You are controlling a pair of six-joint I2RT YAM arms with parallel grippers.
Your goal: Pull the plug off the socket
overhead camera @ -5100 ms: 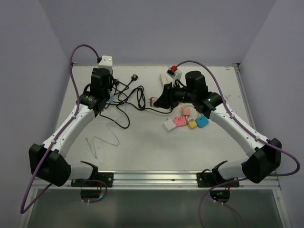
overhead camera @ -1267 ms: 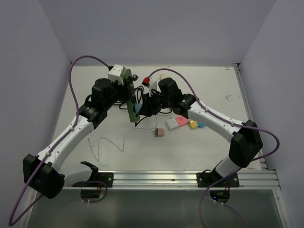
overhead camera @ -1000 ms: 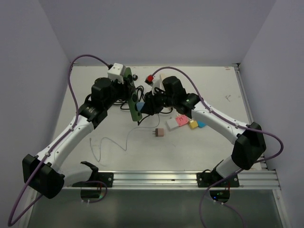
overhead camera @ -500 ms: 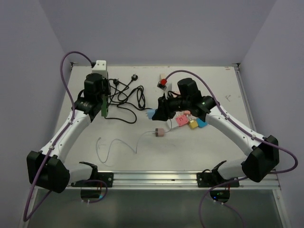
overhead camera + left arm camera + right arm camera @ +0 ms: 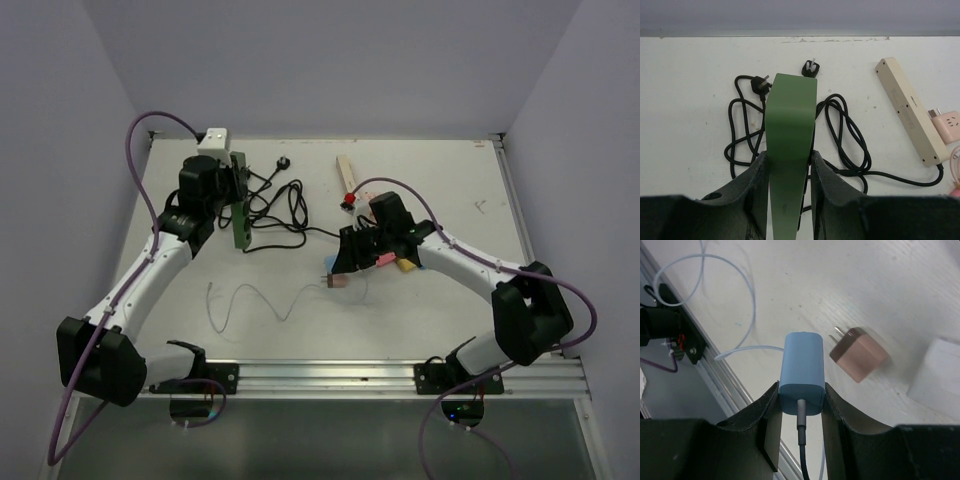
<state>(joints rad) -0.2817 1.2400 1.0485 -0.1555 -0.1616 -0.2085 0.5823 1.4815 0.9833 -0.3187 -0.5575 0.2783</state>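
Note:
The socket is a long dark green power strip (image 5: 241, 205). My left gripper (image 5: 232, 200) is shut on it and holds it on edge above the back left of the table. In the left wrist view the strip (image 5: 790, 125) stands between my fingers (image 5: 756, 185), and no plug shows on the face I see. Its black cord (image 5: 285, 215) lies coiled behind. My right gripper (image 5: 338, 266) is shut on a light blue plug (image 5: 801, 371) with a dark cable out of its back. It holds the plug low over the table middle, well apart from the strip.
A pinkish-brown adapter (image 5: 338, 282) lies just by the right gripper; it also shows in the right wrist view (image 5: 858, 360). A thin white cable (image 5: 260, 297) trails left. A beige power strip (image 5: 347, 172) lies at the back. Coloured adapters (image 5: 398, 263) sit under the right arm.
The two grippers met, then drew apart with the blue plug free of the green strip. Since half a second ago the right gripper has moved nearer and lower with the plug.

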